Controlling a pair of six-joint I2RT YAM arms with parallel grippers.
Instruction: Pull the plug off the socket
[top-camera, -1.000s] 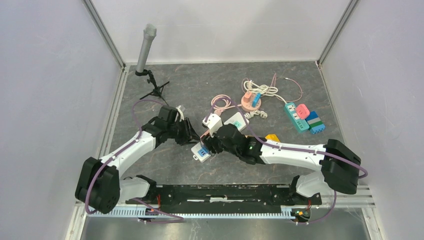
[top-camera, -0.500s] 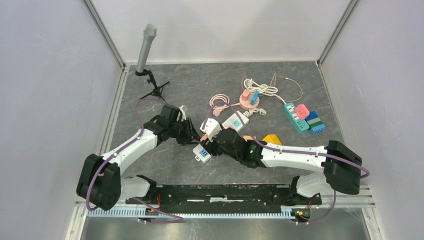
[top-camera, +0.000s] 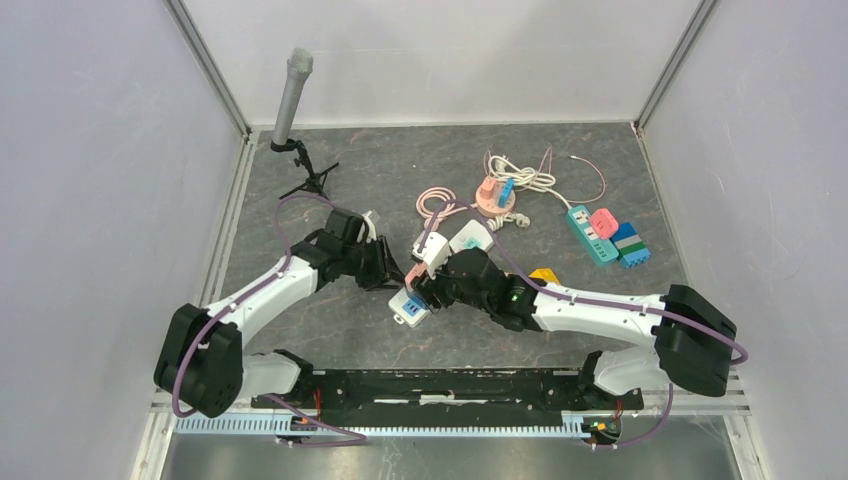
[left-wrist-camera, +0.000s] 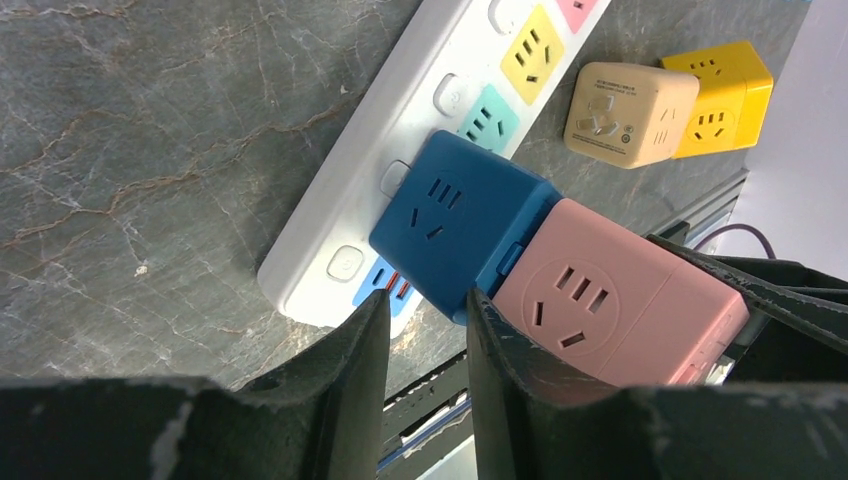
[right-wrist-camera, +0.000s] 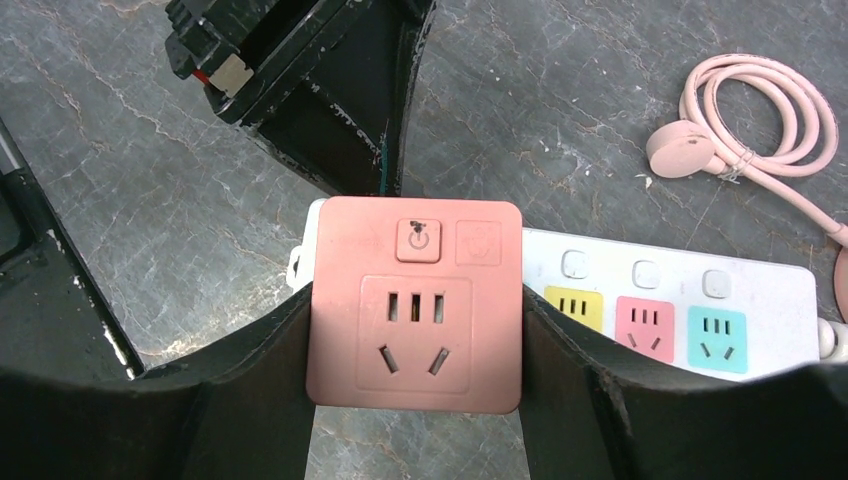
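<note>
A pink cube plug (right-wrist-camera: 415, 300) sits between the fingers of my right gripper (right-wrist-camera: 415, 335), which is shut on its two sides. In the left wrist view the pink cube plug (left-wrist-camera: 600, 300) is still joined to a blue cube socket (left-wrist-camera: 455, 215). That blue cube is plugged into a white power strip (left-wrist-camera: 400, 130) with coloured outlets. My left gripper (left-wrist-camera: 425, 305) is open, its tips at the strip's near end beside the blue cube, and nothing shows in the gap. From above, both grippers meet at the strip (top-camera: 470, 238) in mid-table.
A yellow cube (left-wrist-camera: 720, 100) and a beige cube (left-wrist-camera: 620, 115) lie just beyond the strip. A coiled pink cable (right-wrist-camera: 760, 110) lies nearby. Further back are a pink round socket with white cord (top-camera: 497, 197), a teal strip with adapters (top-camera: 595, 232) and a microphone stand (top-camera: 293, 100).
Both grippers and the strip have drifted slightly to the right together. The right gripper's hold on the pink cube is unchanged, and the pink cube stays joined to the blue one.
</note>
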